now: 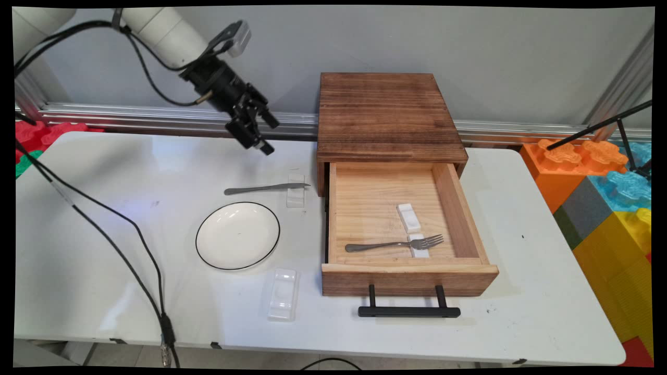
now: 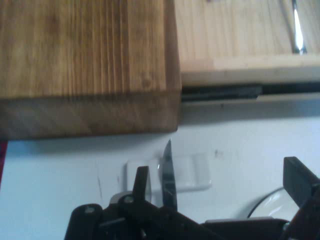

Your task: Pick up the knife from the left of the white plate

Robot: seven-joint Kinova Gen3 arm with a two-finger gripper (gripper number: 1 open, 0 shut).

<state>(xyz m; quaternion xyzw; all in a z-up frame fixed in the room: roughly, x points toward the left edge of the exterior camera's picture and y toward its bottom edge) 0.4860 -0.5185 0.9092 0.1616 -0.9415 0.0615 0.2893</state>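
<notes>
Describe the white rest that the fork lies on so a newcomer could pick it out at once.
Find the wooden box and its pulled-out drawer. Inside lie two small white rests; the one wanted is nearer the drawer's front, under the fork just behind its tines. The other rest carries nothing.

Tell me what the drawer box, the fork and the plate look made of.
Drawer box: wood, dark stained outside, pale and unfinished inside, grain visible. Fork: likely steel, grey with a dull sheen. Plate: probably glazed ceramic, glossy white with a thin black rim.
</notes>
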